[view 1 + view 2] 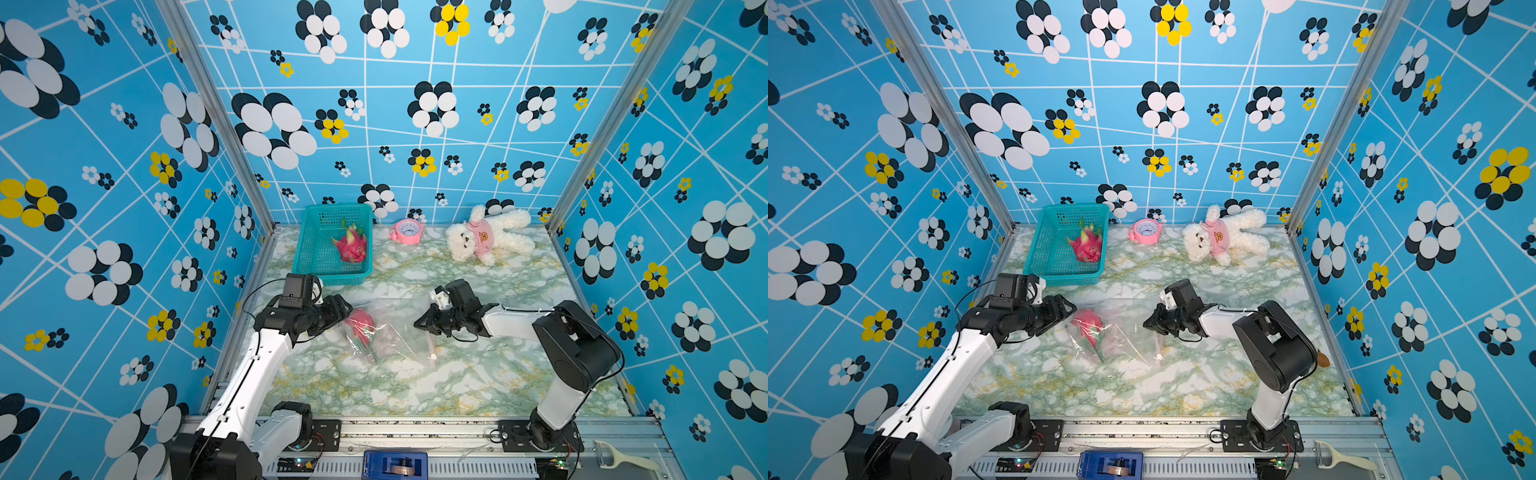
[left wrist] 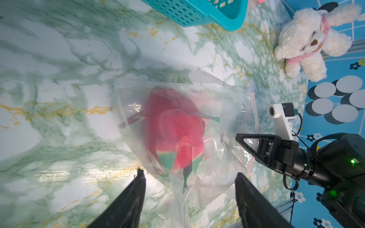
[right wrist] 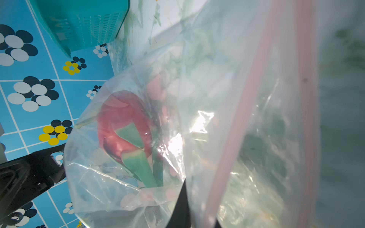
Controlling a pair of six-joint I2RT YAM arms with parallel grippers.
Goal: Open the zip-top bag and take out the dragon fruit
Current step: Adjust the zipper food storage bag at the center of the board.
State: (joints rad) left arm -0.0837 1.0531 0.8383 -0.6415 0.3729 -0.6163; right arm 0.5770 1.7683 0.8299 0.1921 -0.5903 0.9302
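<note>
zip-top bag (image 1: 395,337) holds dragon fruit (image 1: 360,323); right gripper (image 1: 419,323) clamped on it, left gripper (image 2: 189,172) apart.

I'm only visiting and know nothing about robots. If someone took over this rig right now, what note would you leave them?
Left end effector: open, astride the zip-top bag at the end away from its pink strip, holding nothing.
Right end effector: shut, apparently pinching the bag by that strip.
Dragon fruit: inside the bag. A second dragon fruit lies in the teal basket.
Done: bag mouth gripped; strip looks parted.
To do: pull the fruit out.
</note>
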